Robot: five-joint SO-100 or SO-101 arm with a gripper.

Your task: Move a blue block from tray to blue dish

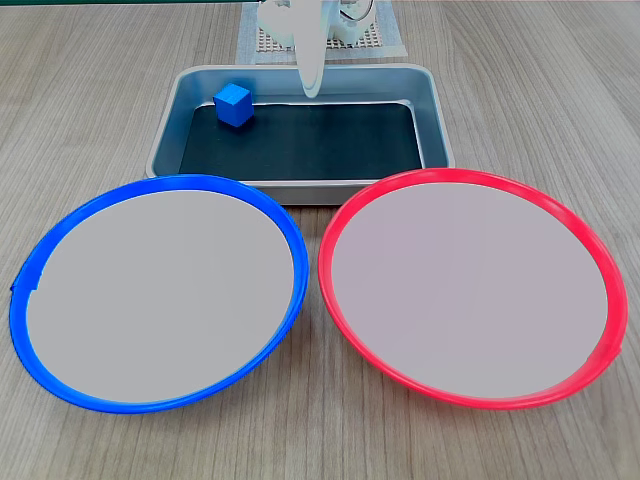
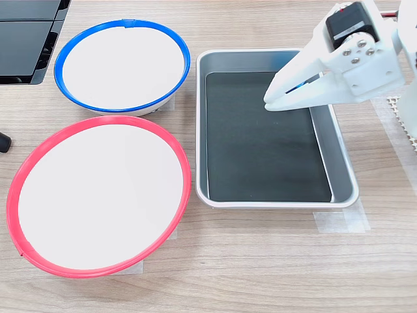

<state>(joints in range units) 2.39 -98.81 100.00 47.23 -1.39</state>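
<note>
The blue block [image 1: 232, 104] sits in the tray [image 1: 300, 187] on its black bottom, in the far left corner in the first exterior view. My white gripper [image 1: 312, 88] hangs over the tray's far wall, to the right of the block and clear of it. Its fingers meet at the tips with nothing between them. In the second exterior view the gripper [image 2: 268, 103] reaches over the tray [image 2: 201, 130] and covers nearly all of the block. The blue dish [image 1: 190, 181] lies in front of the tray at the first exterior view's left and holds nothing. It appears again as the blue dish [image 2: 124, 23].
A red-rimmed plate [image 1: 450, 173], the same size as the blue dish, lies beside it; it is the red-rimmed plate [image 2: 98, 120] too. A white perforated mat [image 1: 258, 42] lies under the arm's base. A black object [image 2: 26, 39] occupies the second exterior view's top left corner.
</note>
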